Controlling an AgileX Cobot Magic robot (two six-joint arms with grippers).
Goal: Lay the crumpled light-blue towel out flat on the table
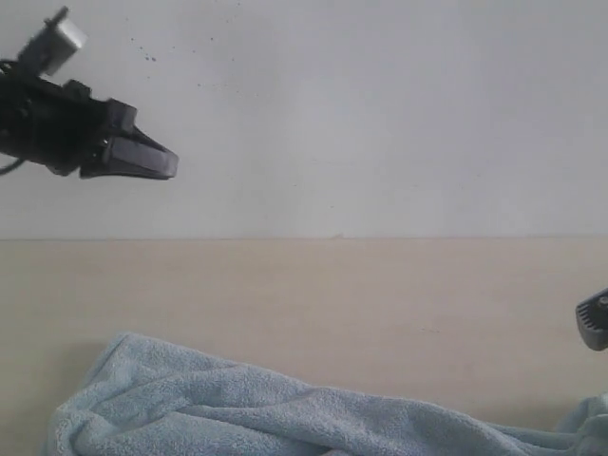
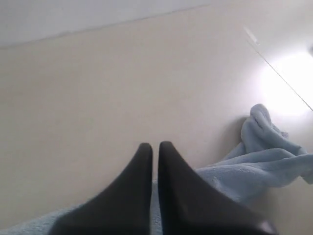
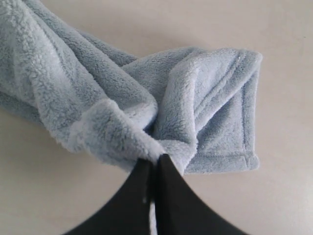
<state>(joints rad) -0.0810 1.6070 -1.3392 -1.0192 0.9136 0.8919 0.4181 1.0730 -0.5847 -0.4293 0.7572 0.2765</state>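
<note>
The light-blue towel (image 1: 237, 408) lies crumpled along the near part of the pale wood table (image 1: 332, 304), stretching from left to right. My left gripper (image 1: 172, 167) hangs well above the table at the left; its black fingers are shut, with nothing between them (image 2: 155, 145), and the towel (image 2: 264, 161) lies below and beside it. My right gripper (image 3: 155, 159) is shut on a bunched fold of the towel (image 3: 122, 98), close to a hemmed corner (image 3: 244, 112). Only part of this gripper (image 1: 593, 323) shows at the exterior view's right edge.
A plain white wall (image 1: 332, 114) rises behind the table's far edge. Bare tabletop lies between the towel and the wall. A bright glare patch (image 2: 293, 78) falls on the table near a thin seam line (image 2: 274, 68).
</note>
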